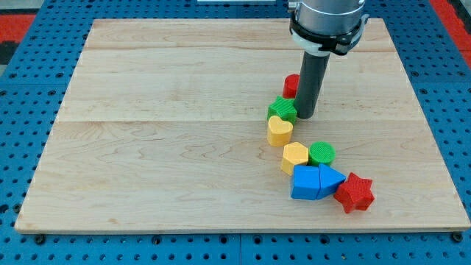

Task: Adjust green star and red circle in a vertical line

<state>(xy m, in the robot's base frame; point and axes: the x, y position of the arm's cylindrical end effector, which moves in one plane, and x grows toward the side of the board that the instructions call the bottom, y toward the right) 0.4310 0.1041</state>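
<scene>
The green star (282,110) lies right of the board's middle. The red circle (292,85) sits just above it and slightly to the view's right, partly hidden behind my rod. My tip (306,115) rests on the board right beside the green star's right edge and just below the red circle. The star and the circle stand nearly one above the other, close together.
A yellow heart (280,131) touches the green star from below. Further down lie a yellow hexagon (294,156), a green circle (321,153), a blue cube (305,182), a blue triangle (330,179) and a red star (355,192). The wooden board (162,132) sits on a blue pegboard.
</scene>
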